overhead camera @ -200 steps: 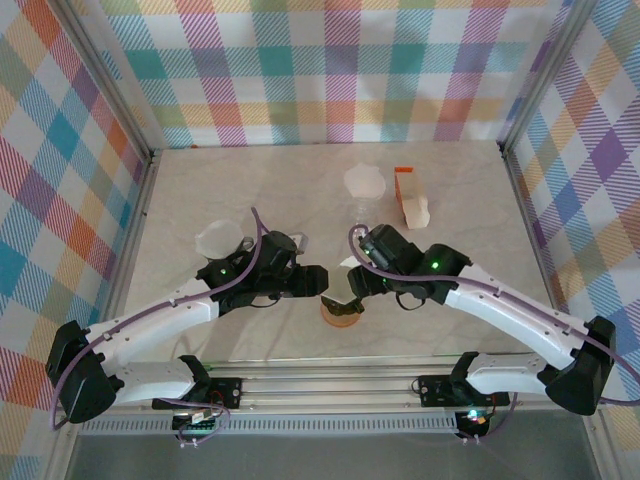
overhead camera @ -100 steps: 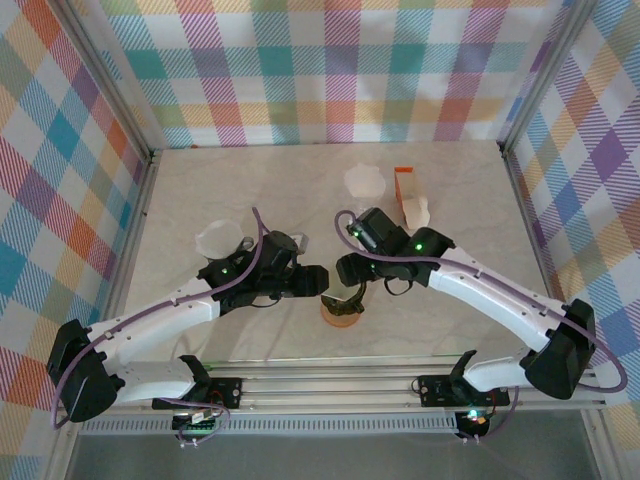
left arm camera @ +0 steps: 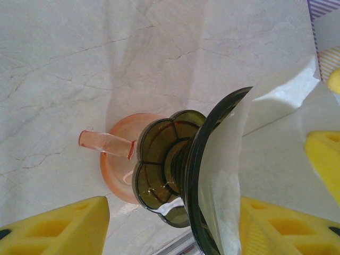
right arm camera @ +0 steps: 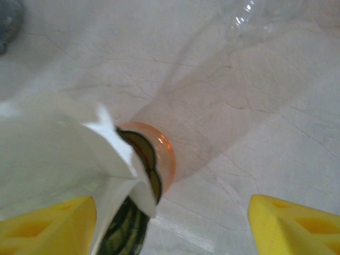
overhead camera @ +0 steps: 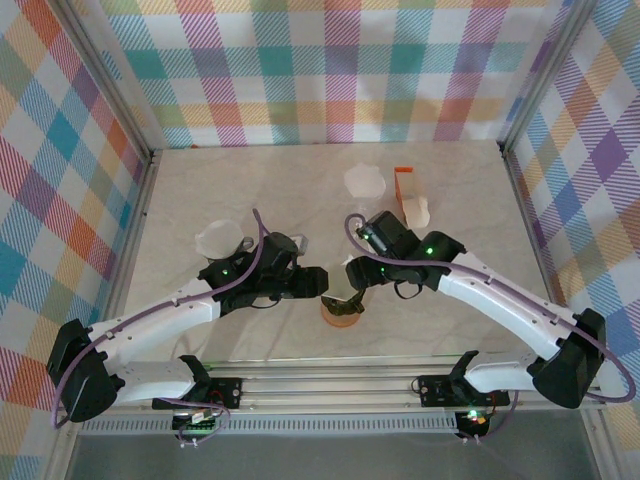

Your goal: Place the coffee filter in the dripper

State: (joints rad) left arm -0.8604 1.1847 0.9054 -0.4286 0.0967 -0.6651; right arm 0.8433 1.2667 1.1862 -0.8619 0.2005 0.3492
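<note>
A dark green glass dripper (overhead camera: 345, 298) sits on an orange cup (overhead camera: 342, 316) near the table's front. My left gripper (overhead camera: 322, 283) comes in from the left and is part open around the dripper. In the left wrist view the dripper (left arm camera: 159, 154) sits between the yellow fingers (left arm camera: 58, 226), base to the left. A white coffee filter (left arm camera: 276, 138) stands in the dripper's mouth and sticks out past the rim. My right gripper (overhead camera: 352, 282) is open beside it. In the right wrist view the filter (right arm camera: 48, 154) lies over the gripper's left finger, with the dripper (right arm camera: 144, 159) and cup (right arm camera: 168, 156) beyond.
An orange-and-white box (overhead camera: 410, 198) and a pale translucent vessel (overhead camera: 364, 183) stand at the back, right of centre. A clear round piece (overhead camera: 215, 240) lies at the left. A metal rail (overhead camera: 330, 385) runs along the near edge. Checked walls close in the sides.
The right arm's wrist has shifted only slightly. Its jaws stay wide. The left arm and the dripper have not moved.
</note>
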